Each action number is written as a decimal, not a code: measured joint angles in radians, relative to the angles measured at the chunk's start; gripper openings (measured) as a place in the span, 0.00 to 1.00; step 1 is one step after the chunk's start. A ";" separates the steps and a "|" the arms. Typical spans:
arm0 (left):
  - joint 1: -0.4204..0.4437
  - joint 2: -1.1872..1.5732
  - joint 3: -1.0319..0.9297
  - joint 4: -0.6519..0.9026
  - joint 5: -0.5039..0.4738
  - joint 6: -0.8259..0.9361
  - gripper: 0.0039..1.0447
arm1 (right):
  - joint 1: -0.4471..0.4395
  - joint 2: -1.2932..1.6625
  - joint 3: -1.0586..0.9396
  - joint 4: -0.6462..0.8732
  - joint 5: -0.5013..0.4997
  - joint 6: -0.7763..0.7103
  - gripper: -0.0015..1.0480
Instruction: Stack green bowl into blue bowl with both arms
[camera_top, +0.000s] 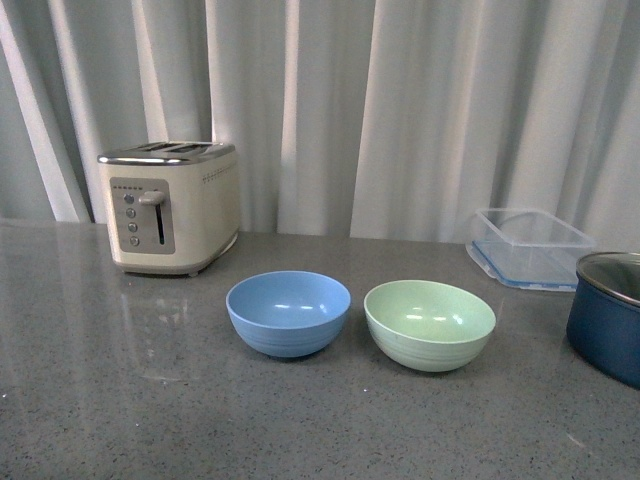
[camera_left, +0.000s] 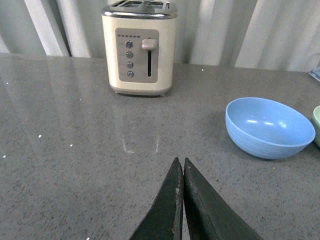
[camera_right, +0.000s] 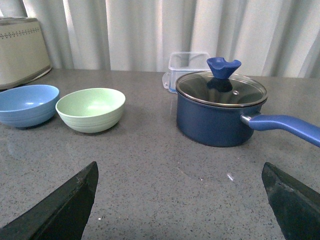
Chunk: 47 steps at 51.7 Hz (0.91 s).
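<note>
The grey bench (camera_top: 120, 400) carries everything. On it, the cream toaster (camera_top: 170, 207) stands at 10 o'clock from the bowls, the lidded navy pot (camera_top: 610, 320) at 3 o'clock and the clear container (camera_top: 528, 247) at 1 o'clock.

The blue bowl (camera_top: 288, 313) sits mid-bench, upright and empty. The green bowl (camera_top: 430, 325) is just beside it at 3 o'clock with a narrow gap between them.

We judge the green bowl light, stiff and glossy, so rather slippery. Its rim is the place to pinch, one finger inside the wall and one outside. The two bowls look the same size, so it should go in level.

There is open bench at 6 o'clock of both bowls. The pot and its long handle crowd the right-hand approach.

The left claw (camera_left: 181, 162) is pressed shut on nothing. The right claw (camera_right: 179, 172) is spread wide and empty.
</note>
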 joint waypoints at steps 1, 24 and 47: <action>0.005 -0.018 -0.018 0.000 0.003 0.000 0.03 | 0.000 0.000 0.000 0.000 0.000 0.000 0.90; 0.097 -0.335 -0.208 -0.129 0.095 0.000 0.03 | 0.000 0.000 0.000 0.000 0.000 0.000 0.90; 0.097 -0.598 -0.273 -0.303 0.095 0.001 0.03 | 0.000 0.000 0.000 0.000 0.000 0.000 0.90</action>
